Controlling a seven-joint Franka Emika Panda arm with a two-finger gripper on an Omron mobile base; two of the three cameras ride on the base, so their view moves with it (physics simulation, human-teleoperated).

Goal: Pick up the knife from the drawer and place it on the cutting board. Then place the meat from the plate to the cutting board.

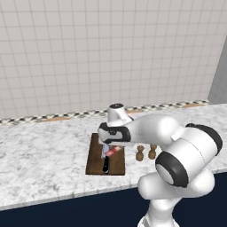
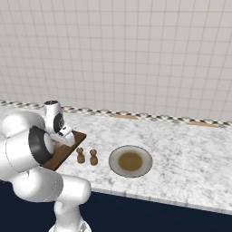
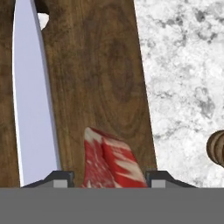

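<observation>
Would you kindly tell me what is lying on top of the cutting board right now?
On the cutting board lies the knife; the meat hangs over it between the gripper fingertips. Whether the meat touches the wood is hidden.

Arm hides cutting board point(image 2: 68, 149) part; knife point(image 3: 33, 105) handle fully in view.

Wall: pale square tiles point(image 1: 88, 53), grey grout, spanning the full width behind the counter.
Trim: patterned border strip point(image 2: 149, 118) along the wall base, dark and light checks with orange segments.
Counter: white-grey marble top point(image 2: 190, 154), light front edge.
Cabinet fronts: dark navy point(image 1: 66, 215) below the counter edge.
Side wall: grey panel point(image 1: 219, 75) at far right.
Light: even, soft shadows.
</observation>
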